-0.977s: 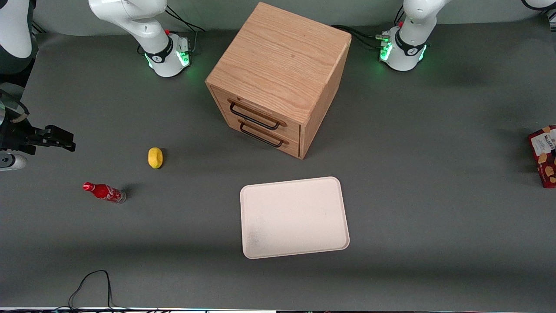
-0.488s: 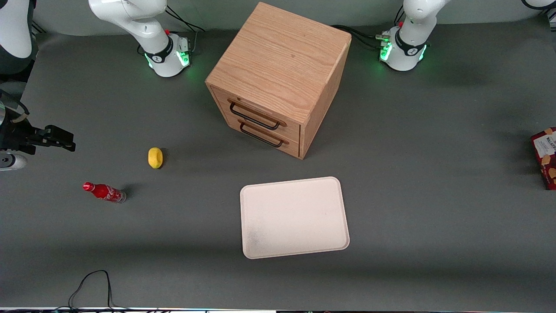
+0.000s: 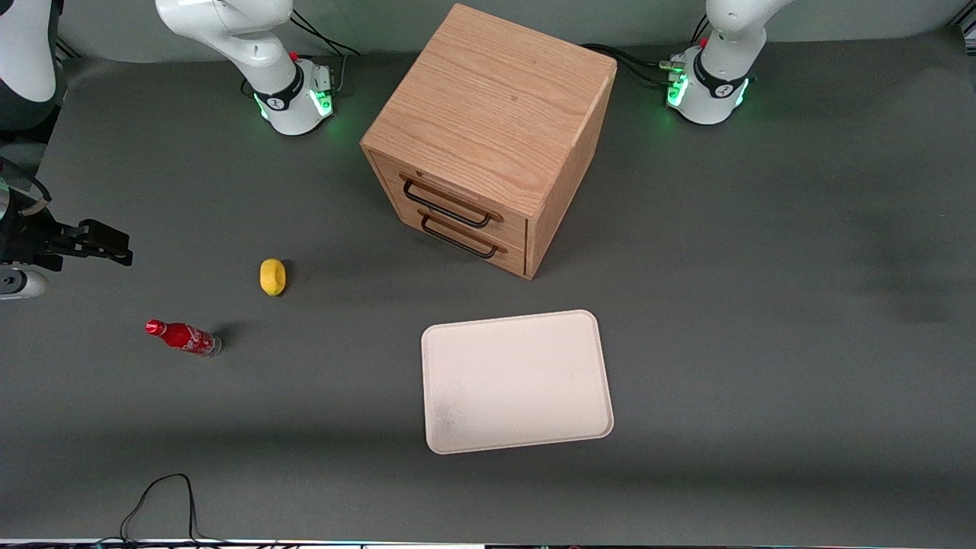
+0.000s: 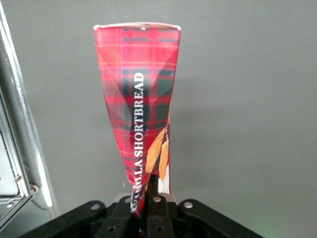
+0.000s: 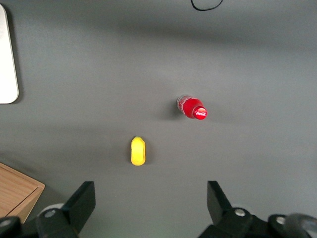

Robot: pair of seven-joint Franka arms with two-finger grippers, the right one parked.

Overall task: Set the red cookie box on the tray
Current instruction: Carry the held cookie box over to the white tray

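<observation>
Left wrist view: red cookie box [image 4: 138, 104] pinched at one narrow end by claw [image 4: 150, 198], fingers pressed against the cardboard, length extending away from the wrist, clear of the grey tabletop [image 4: 247, 99] and touching nothing else. Held end visibly creased and twisted, presumably from a grip on thin cardboard with the box's weight hanging off it; tartan face, white "SHORTBREAD" lettering and tan cookie picture turned to the camera. Absent from front view, box and claw both outside that picture toward the working arm's end of the tabletop; carried high, judged so as to pass over the low rim at set-down. Tray [image 3: 517, 381] flat and bare, nearer the front camera than wooden drawer cabinet [image 3: 488, 137], just in front of its two drawers, well apart from the box. Yellow lemon-like object [image 3: 272, 276] and small red bottle [image 3: 183, 336] toward the parked arm's end, off any likely carry path. Transfer step under way by this evidence; placement not yet done.
</observation>
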